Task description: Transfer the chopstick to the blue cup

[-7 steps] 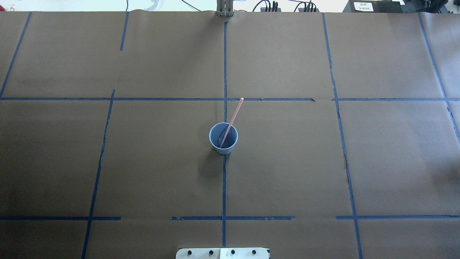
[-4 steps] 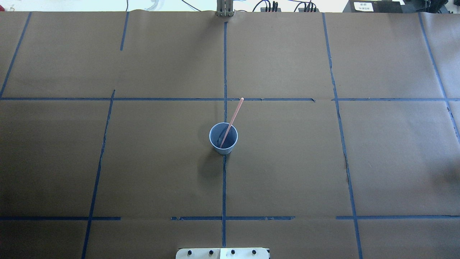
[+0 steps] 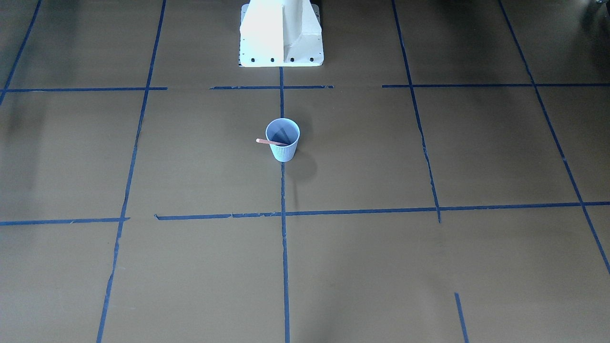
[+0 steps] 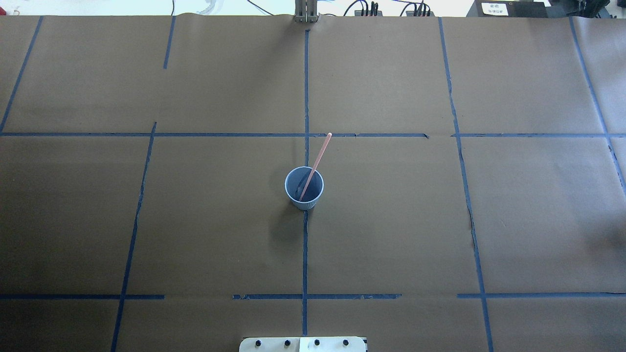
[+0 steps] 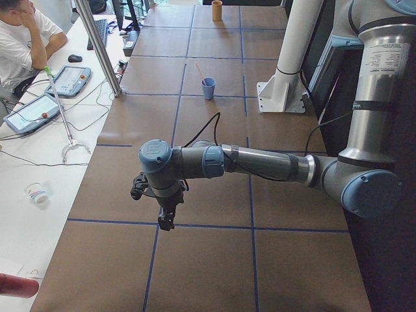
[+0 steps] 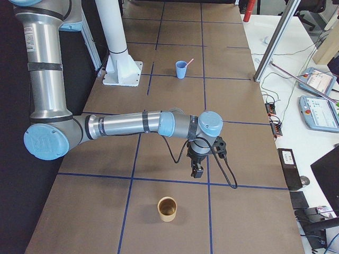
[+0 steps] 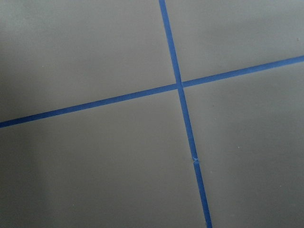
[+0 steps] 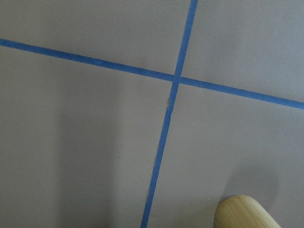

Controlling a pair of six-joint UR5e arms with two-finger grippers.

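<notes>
The pale blue ribbed cup (image 4: 306, 205) stands upright at the middle of the table, on the centre tape line. One pinkish-tan chopstick (image 4: 319, 156) leans in it, its lower end inside and its upper end past the far rim. Both also show in the front view, cup (image 3: 284, 152) and stick (image 3: 267, 141). My left gripper (image 5: 166, 220) hangs over the table far from the cup; it shows only in the left side view, so I cannot tell if it is open. My right gripper (image 6: 197, 170) likewise shows only in the right side view.
A tan bamboo cup (image 6: 168, 209) stands near my right gripper, at the table's right end, and shows in the right wrist view (image 8: 242, 214). Blue tape lines cross the brown paper. The robot's white base (image 3: 281, 33) is on the near side of the blue cup. An operator (image 5: 26, 32) sits at the side desk.
</notes>
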